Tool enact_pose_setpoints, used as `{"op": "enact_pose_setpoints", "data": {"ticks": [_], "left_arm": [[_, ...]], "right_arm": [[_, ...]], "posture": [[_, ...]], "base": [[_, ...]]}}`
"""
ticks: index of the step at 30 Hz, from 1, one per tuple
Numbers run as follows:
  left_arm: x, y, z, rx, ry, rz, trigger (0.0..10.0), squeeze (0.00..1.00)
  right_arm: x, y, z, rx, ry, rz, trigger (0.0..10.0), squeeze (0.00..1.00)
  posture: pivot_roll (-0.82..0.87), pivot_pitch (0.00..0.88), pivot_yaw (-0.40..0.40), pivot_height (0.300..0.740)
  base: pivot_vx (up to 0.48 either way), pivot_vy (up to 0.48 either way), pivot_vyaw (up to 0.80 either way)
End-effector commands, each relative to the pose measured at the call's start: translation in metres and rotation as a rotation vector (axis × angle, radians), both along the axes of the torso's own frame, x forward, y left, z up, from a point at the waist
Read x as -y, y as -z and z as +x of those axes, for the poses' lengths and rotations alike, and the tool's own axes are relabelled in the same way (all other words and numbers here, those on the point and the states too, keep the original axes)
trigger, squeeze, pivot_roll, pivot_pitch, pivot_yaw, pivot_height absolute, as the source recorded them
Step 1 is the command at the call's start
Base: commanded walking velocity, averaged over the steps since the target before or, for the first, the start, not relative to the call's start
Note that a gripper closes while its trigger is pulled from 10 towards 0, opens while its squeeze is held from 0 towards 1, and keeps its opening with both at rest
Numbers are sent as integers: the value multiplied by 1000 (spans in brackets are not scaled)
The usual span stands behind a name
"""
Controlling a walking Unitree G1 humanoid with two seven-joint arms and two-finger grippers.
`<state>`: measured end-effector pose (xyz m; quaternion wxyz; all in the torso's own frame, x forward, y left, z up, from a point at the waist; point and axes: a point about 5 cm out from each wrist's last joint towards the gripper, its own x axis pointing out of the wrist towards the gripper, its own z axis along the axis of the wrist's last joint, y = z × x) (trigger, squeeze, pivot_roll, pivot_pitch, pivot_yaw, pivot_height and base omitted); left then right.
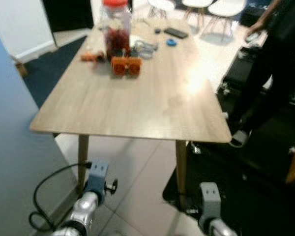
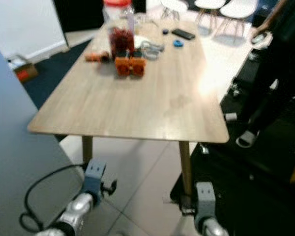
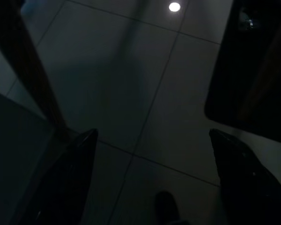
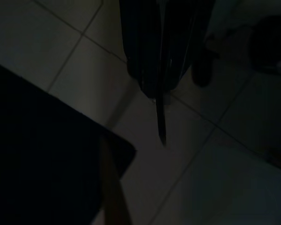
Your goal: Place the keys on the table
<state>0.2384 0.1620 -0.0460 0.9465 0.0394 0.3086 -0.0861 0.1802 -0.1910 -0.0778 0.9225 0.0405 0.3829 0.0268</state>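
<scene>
A pale wooden table (image 1: 137, 105) stands ahead of me. At its far end lie some small grey things, though blur keeps me from being sure what they are. Both arms hang low in front of the table's near edge, the left wrist (image 1: 96, 178) by the near left leg and the right wrist (image 1: 209, 195) by the near right leg. My left gripper (image 3: 152, 133) is open above the floor tiles with nothing between its fingers. My right gripper (image 4: 162, 136) is shut on a thin dark object, likely a key, that sticks out past its fingertips over the tiles.
A red-lidded jar (image 1: 116, 27), an orange object (image 1: 126, 65), a blue disc (image 1: 171, 42) and a dark phone (image 1: 176, 32) sit at the table's far end. A person in dark clothes (image 1: 278, 59) stands right, over black mats (image 1: 255, 162). A blue-grey panel (image 1: 14, 147) rises left. White chairs (image 1: 226, 7) stand behind.
</scene>
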Motion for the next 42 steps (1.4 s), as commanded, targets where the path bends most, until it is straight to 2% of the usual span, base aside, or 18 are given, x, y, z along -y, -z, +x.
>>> {"op": "enact_pose_setpoints", "data": {"ticks": [1, 20, 22, 23, 24, 25, 27, 28, 29, 31, 32, 34, 36, 38, 40, 42], "left_arm": [[-1, 3, -4, -26, 1, 7, 10000, 0], [-3, 3, -5, -5, 3, 32, 10000, 0], [-5, 2, -5, 5, -10, 35, 10000, 0], [-5, 2, -5, 7, -14, 35, 10000, 0], [-5, 2, -5, 7, -14, 35, 10000, 0], [-5, 2, -5, 8, -17, 32, 10000, 0], [-5, 2, -5, 8, -17, 32, 10000, 0], [-4, 2, -4, 10, -19, 30, 10000, 0], [-4, 2, -4, 10, -19, 30, 10000, 0], [-4, 2, -4, 13, -20, 27, 10000, 0], [-4, 2, -4, 13, -20, 27, 10000, 0], [-4, 1, -4, 14, -20, 28, 10000, 0], [-4, 1, -4, 14, -20, 28, 10000, 0], [-4, 1, -3, 15, -21, 30, 10000, 0], [-4, 1, -3, 15, -21, 30, 10000, 0], [-4, 1, -3, 13, -21, 28, 10000, 0]], "right_arm": [[-3, 0, 2, 4, 2, 10, 10000, 0], [-2, 0, 0, -2, 15, 8, 10000, 0], [10, 0, -3, -1, 93, -12, 10000, 0], [20, 0, -6, -4, 164, -29, 10000, 0], [20, 0, -6, -4, 164, -29, 10000, 0], [33, 0, -11, -11, 254, -50, 10000, 0], [33, 0, -11, -11, 254, -50, 10000, 0], [50, -1, -18, -12, 355, -86, 10000, 0], [50, -1, -18, -12, 355, -86, 10000, 0], [103, -15, -33, 40, 589, -213, 10000, 0], [103, -15, -33, 40, 589, -213, 10000, 0], [135, -30, -38, 110, 711, -289, 10000, 0], [135, -30, -38, 110, 711, -289, 10000, 0], [173, -61, -31, 248, 828, -355, 10000, 0], [204, -96, -17, 400, 907, -396, 10000, 0], [220, -125, -1, 515, 933, -405, 10000, 0]], "posture": [[42, 52, -28, 740], [40, 59, -28, 740], [40, 59, -28, 740], [44, 65, -35, 740], [44, 65, -35, 740], [44, 65, -35, 740], [44, 65, -35, 740], [46, 67, -36, 740], [46, 67, -36, 740], [41, 68, -31, 740], [41, 68, -31, 740], [41, 68, -31, 740], [41, 68, -31, 740], [37, 70, -29, 740], [36, 72, -28, 740], [35, 71, -28, 740]], "base": [[0, 0, 0], [0, 0, 0], [0, 0, 0], [0, 0, 0], [0, 0, 0], [0, 0, 0], [0, 0, 0], [0, 0, 0], [0, 0, 0], [0, 0, 0], [0, 0, 0], [0, 0, 0], [0, 0, 0], [0, 0, 0], [0, 0, 0], [0, 0, 0]]}}
